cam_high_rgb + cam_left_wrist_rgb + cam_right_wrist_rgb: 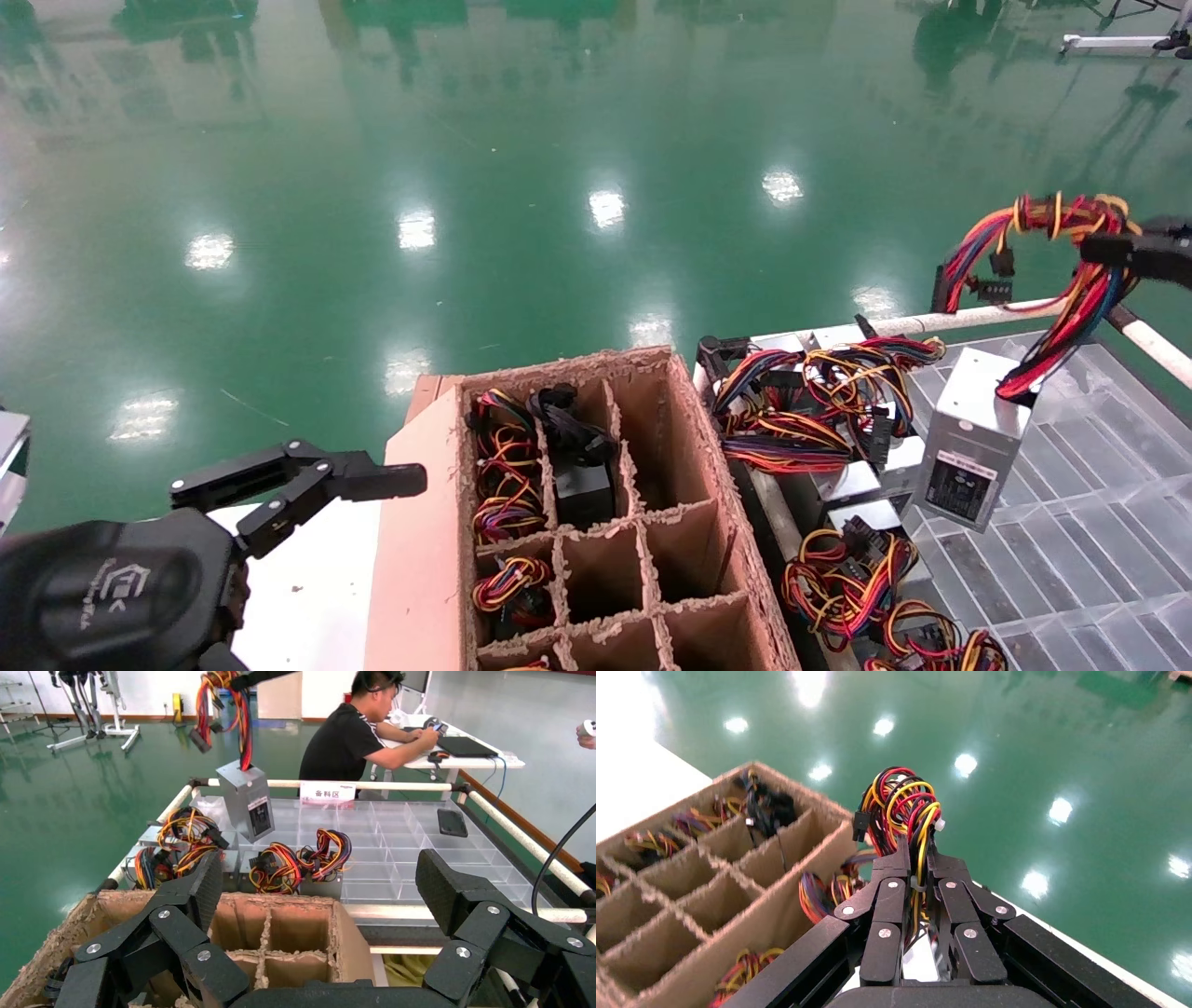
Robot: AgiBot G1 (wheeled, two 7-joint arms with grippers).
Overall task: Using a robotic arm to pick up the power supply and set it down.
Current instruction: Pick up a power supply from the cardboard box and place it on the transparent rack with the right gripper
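Note:
The power supply [973, 438] is a silver-grey box with a black label, hanging tilted by its wires over the clear tray; it also shows in the left wrist view [246, 801]. My right gripper [1131, 252] is at the far right, shut on the power supply's red, yellow, black and blue wire bundle [1071, 298]. In the right wrist view the right gripper [918, 857] pinches the wire bundle [902, 808], which loops above the fingertips. My left gripper [307, 485] stays open and empty at the lower left, beside the cardboard box; its fingers [204, 888] stand wide apart.
A cardboard box [689, 410] with divider cells holds wired units, one black-cased [582, 485]. Other power supplies [819, 419] with tangled wires lie at the clear gridded tray's [1071, 559] near edge. A white rail [978, 319] borders the tray. A person [351, 734] sits at a desk beyond.

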